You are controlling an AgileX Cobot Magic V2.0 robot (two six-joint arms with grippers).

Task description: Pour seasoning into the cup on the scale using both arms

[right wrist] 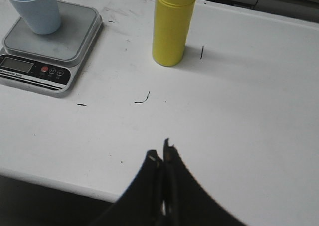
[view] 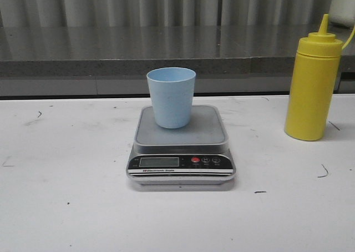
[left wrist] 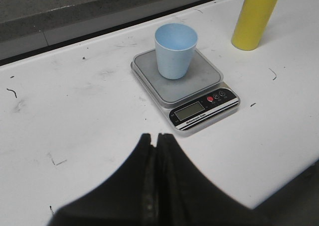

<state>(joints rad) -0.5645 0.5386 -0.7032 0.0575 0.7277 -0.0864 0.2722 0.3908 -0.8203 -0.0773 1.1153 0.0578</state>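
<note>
A light blue cup (view: 171,96) stands upright on the steel platform of the silver-grey scale (view: 181,146) at the table's middle. The tall yellow seasoning bottle (view: 312,85) stands upright at the back right, apart from the scale. Neither arm shows in the front view. My left gripper (left wrist: 154,136) is shut and empty, held back above the table on the near side of the scale (left wrist: 187,81) and cup (left wrist: 175,50). My right gripper (right wrist: 160,151) is shut and empty near the table's front edge, well short of the bottle (right wrist: 171,24).
The white table (view: 66,207) carries small dark scuff marks. A grey ledge (view: 111,52) and a curtain run along the back. The table's front edge (right wrist: 50,183) shows close to my right gripper.
</note>
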